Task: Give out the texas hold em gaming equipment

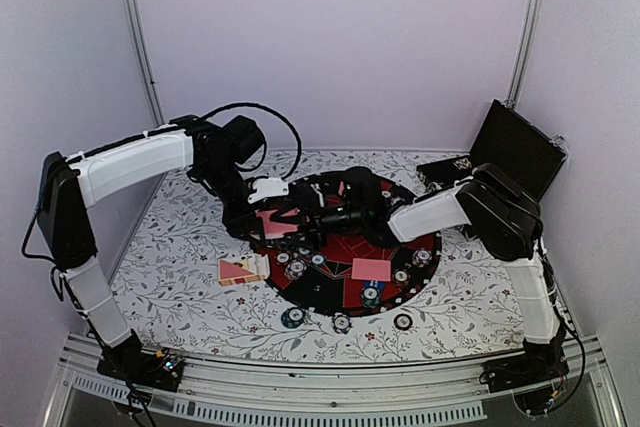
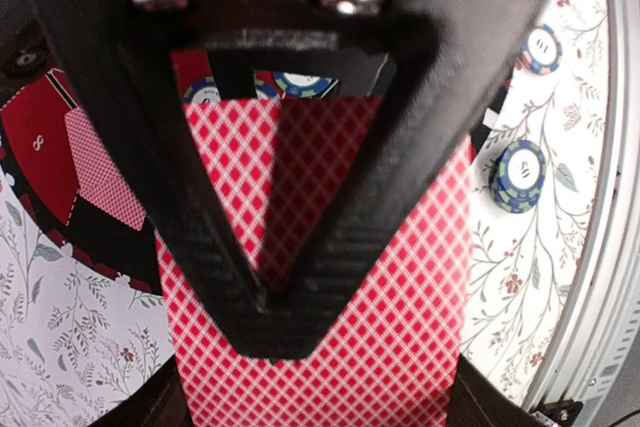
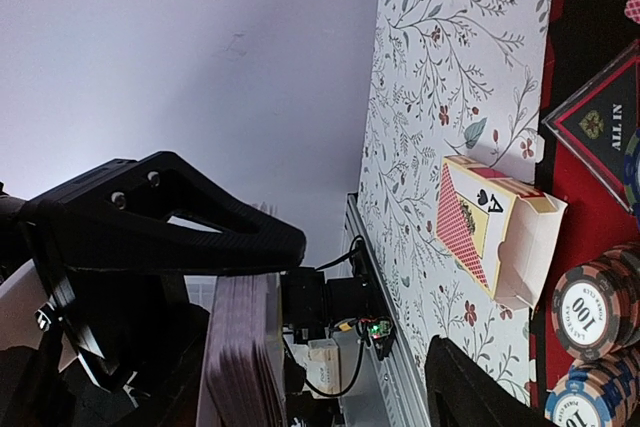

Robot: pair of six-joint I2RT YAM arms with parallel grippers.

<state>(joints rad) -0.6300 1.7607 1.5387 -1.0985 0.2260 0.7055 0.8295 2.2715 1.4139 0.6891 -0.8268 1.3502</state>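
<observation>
Top view: at frame centre the left gripper [image 1: 262, 219] pinches the card deck [image 1: 276, 224]; the right gripper [image 1: 318, 219] sits just right of it.
Left wrist: card deck [image 2: 400, 327] runs top to bottom.
Right wrist: card deck [image 3: 240, 357] edge-on, lower left, beside the right gripper's [image 3: 370, 297] spread fingers [image 3: 170, 217].

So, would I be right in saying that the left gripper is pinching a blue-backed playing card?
Not quite: the playing card pinched by the left gripper is red-backed, in a red-and-white check, not blue. The left wrist view shows it.
</observation>
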